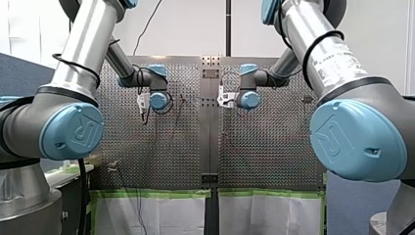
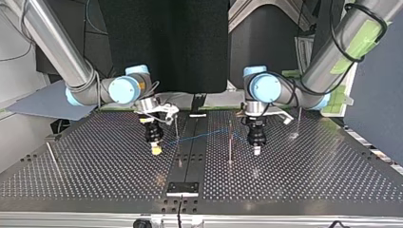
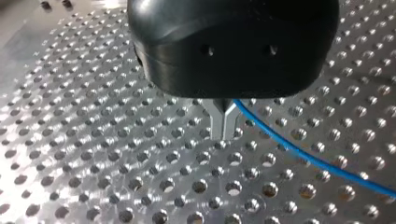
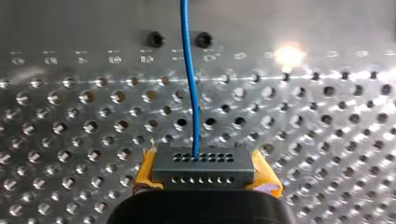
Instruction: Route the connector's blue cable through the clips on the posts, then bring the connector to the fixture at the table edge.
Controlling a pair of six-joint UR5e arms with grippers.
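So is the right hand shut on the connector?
Shut on it: yellow pads of the right hand press both ends of the dark grey rectangular connector, with its thin blue cable running ahead.

From my front view I see a white wall (image 1: 191, 29) at twelve o'clock behind the perforated table (image 1: 269, 147), a black pole (image 1: 228, 27) upright before it, and white sheets (image 1: 151, 215) edged in green tape (image 1: 151, 193) at six o'clock.

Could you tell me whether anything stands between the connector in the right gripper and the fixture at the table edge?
Nothing visible lies on the table between the connector in my right gripper and the fixture. A thin post stands just beside that path, with the blue cable running across it.
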